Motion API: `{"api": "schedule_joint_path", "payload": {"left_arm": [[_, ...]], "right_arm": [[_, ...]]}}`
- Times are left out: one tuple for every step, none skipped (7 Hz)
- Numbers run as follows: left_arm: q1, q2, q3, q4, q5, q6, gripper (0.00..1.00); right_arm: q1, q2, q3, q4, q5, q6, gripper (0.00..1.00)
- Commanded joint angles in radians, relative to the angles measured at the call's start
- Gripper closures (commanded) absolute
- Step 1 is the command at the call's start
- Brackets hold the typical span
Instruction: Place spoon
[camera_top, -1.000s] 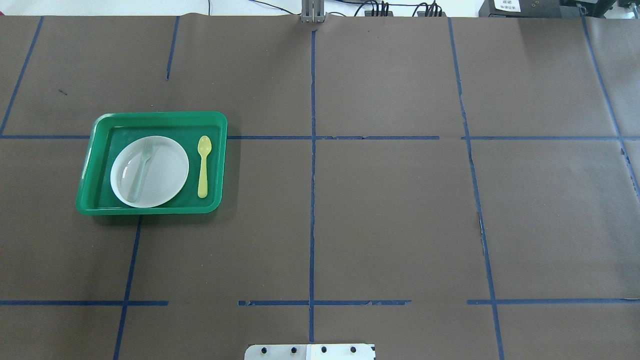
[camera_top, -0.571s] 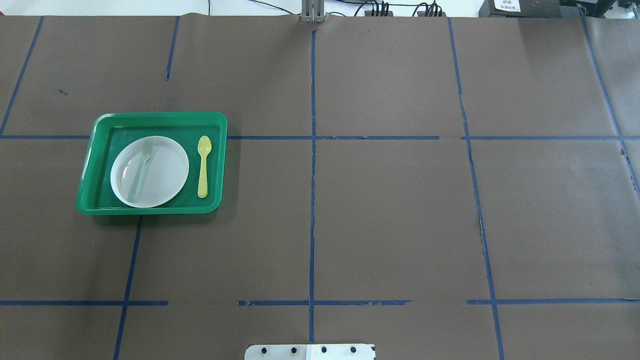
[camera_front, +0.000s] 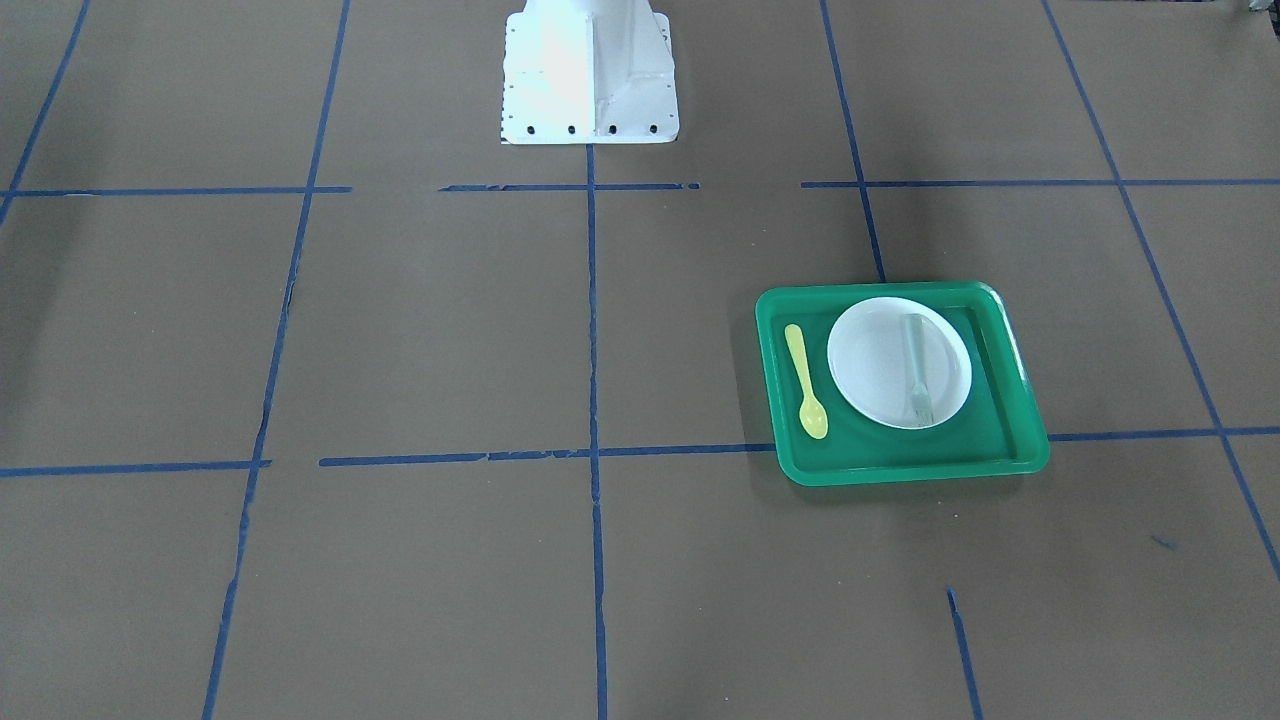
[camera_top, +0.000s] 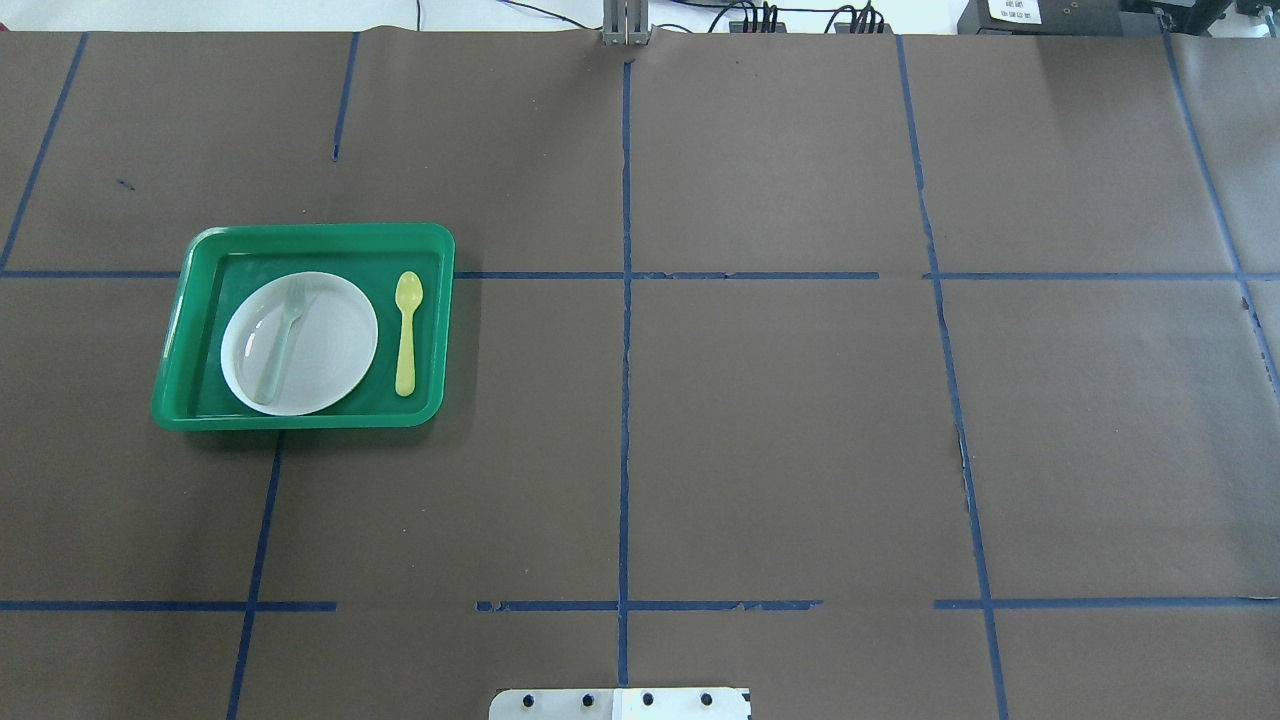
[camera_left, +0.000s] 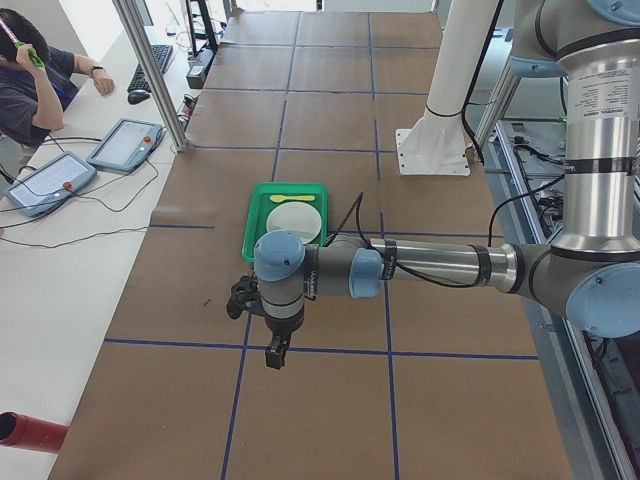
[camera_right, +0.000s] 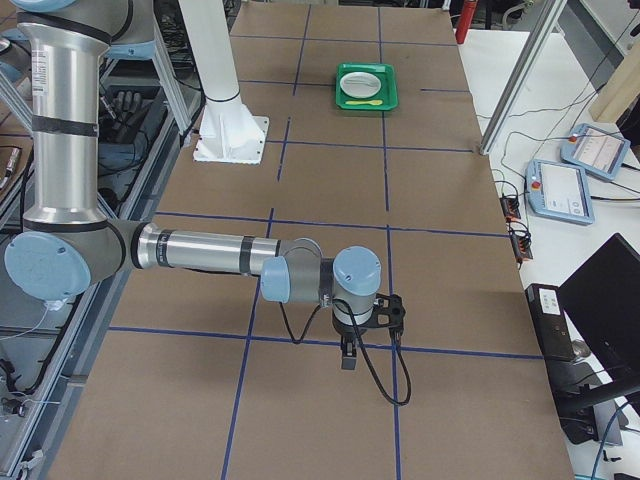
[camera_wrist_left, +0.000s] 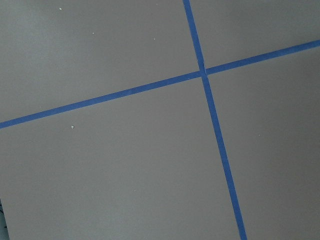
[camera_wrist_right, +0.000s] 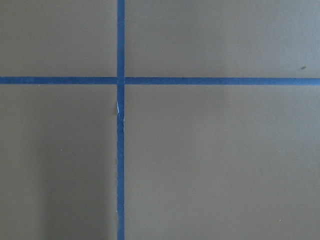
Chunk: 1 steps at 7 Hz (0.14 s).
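Note:
The pale-yellow spoon (camera_top: 407, 335) lies flat on the floor of the green tray (camera_top: 310, 232), right of the white plate (camera_top: 335, 350), with its bowl toward the far side. It also shows in the front view (camera_front: 805, 383). A grey-green fork (camera_top: 280, 340) lies on the plate. My left gripper (camera_left: 275, 350) hangs over bare table, nearer the camera than the tray, and I cannot tell whether it is open. My right gripper (camera_right: 347, 355) hangs far from the tray (camera_right: 367, 85), and I cannot tell its state either. Both wrist views show only brown paper and blue tape.
The table is covered in brown paper with a grid of blue tape lines (camera_top: 625, 400). The white robot base (camera_front: 590, 75) stands at the table's middle edge. An operator (camera_left: 30, 80) sits with tablets (camera_left: 125, 145) at a side desk.

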<state>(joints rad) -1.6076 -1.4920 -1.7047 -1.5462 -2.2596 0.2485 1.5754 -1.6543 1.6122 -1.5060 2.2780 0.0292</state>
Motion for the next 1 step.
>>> {"api": "schedule_joint_path", "payload": {"left_arm": [[0.000, -0.001, 0.000, 0.000, 0.000, 0.000, 0.00]], "right_arm": [[0.000, 0.001, 0.000, 0.001, 0.000, 0.000, 0.00]]}}
